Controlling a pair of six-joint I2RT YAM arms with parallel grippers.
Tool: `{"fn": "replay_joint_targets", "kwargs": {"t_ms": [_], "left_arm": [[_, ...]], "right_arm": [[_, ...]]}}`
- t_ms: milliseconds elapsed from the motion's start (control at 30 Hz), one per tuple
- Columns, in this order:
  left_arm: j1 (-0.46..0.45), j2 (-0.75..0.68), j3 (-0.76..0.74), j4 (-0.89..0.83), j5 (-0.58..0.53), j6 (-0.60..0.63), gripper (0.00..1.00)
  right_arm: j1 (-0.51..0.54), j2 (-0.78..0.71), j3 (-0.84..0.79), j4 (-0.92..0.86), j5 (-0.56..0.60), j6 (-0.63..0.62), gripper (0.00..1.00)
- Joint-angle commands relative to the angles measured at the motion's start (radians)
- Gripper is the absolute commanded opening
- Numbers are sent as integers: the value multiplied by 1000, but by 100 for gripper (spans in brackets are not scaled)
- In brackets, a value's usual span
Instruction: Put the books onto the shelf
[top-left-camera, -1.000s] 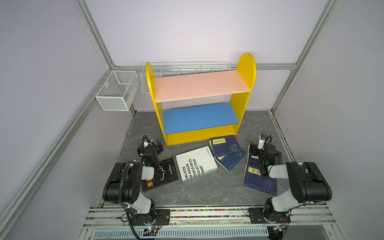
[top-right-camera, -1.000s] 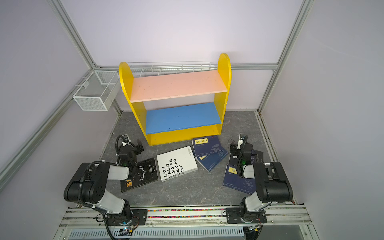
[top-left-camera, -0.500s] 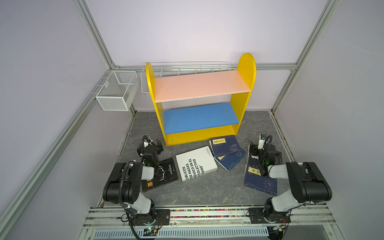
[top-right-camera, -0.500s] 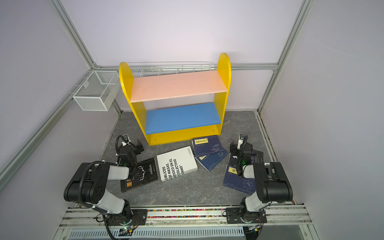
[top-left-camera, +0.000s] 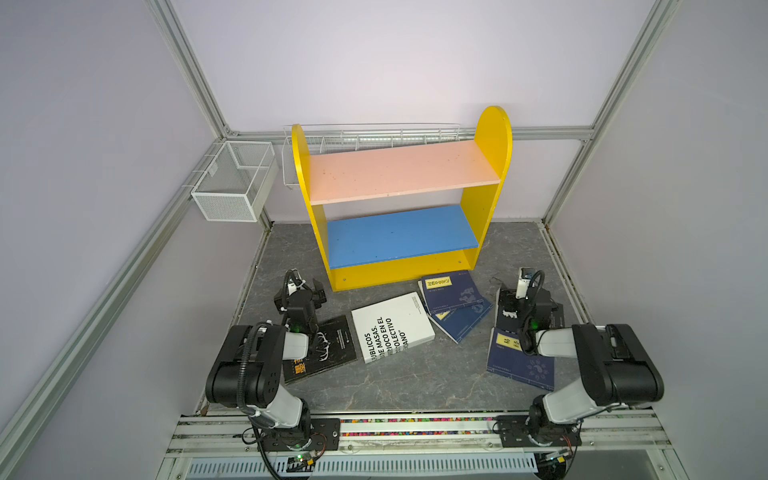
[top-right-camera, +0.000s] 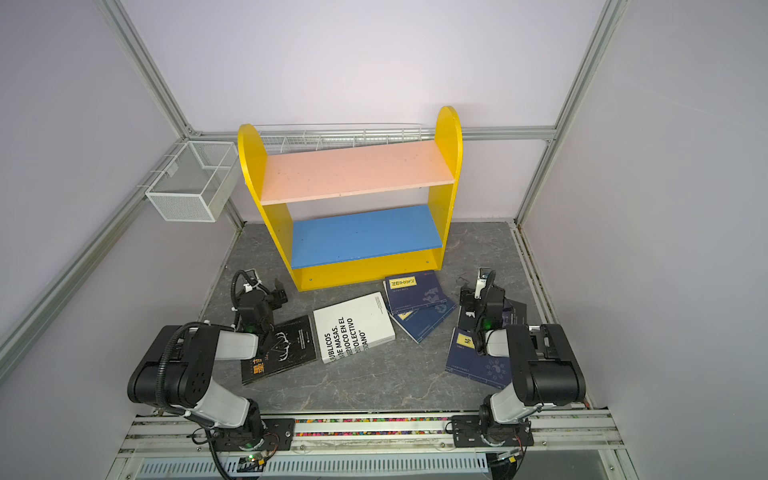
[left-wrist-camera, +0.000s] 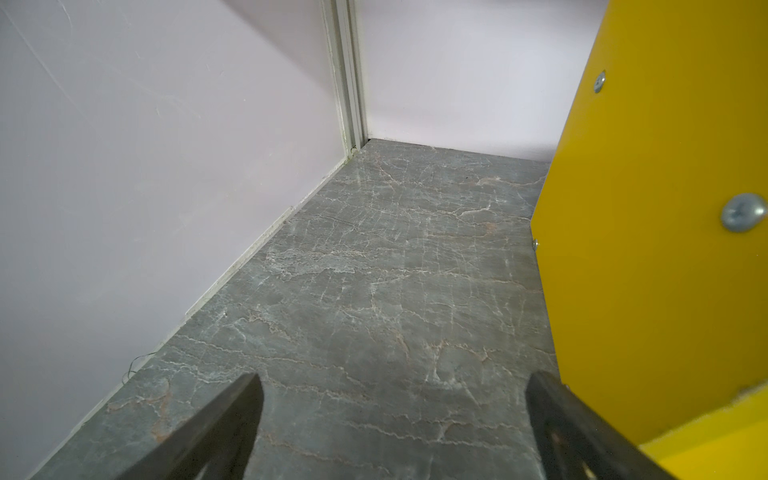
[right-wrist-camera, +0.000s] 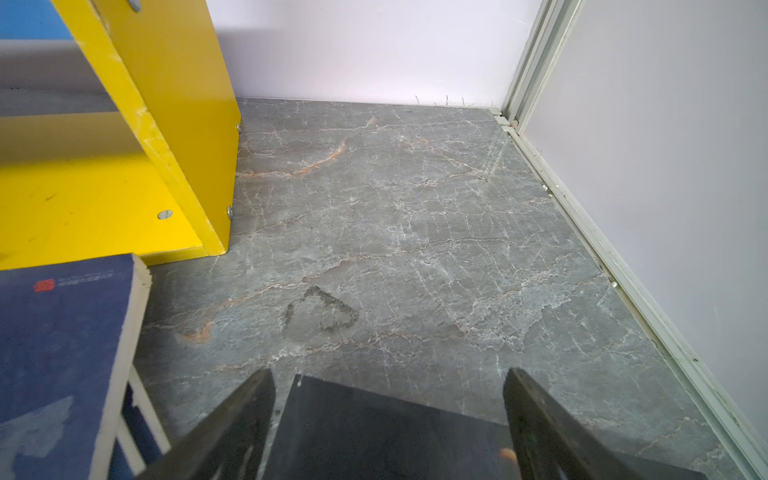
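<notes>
Well, every book I can see lies flat on the grey marbled tabletop (top-left-camera: 415, 386), in front of the shelf (top-left-camera: 492, 141) with its pink upper board (top-left-camera: 403, 172) and blue lower board (top-left-camera: 399, 237). In the middle sits the thick white paperback (top-left-camera: 392, 326) with black lettering. Just beside it, partly under the left arm, is a black antler-cover book (top-left-camera: 332, 349). On the white one's other side two navy books (top-left-camera: 451, 293) overlap, the upper one showing a yellow title label and lying close to the shelf's foot. Farther over, by the right arm, a third navy book (top-left-camera: 519, 361) lies right next to a second black book (top-left-camera: 507, 309).

The left gripper (left-wrist-camera: 395, 378) has its fingers spread wide and holds nothing, low over plain tabletop beside the shelf's yellow side panel. The right gripper (right-wrist-camera: 389, 374) is likewise spread and empty, over the far end of the second black book; whether it touches the cover I cannot tell.

A white mesh basket (top-left-camera: 232, 187) hangs on the side frame, and a long wire basket (top-left-camera: 374, 135) runs behind the shelf top.
</notes>
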Motion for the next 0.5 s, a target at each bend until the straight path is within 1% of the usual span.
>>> {"fn": "replay_joint_targets", "kwargs": {"t_ms": [0, 467], "left_arm": [[7, -11, 18, 1, 11, -6, 99], [7, -10, 18, 0, 11, -6, 99]], "right_arm": [[0, -12, 9, -5, -14, 4, 89], [0, -17, 6, 2, -14, 2, 89]]}}
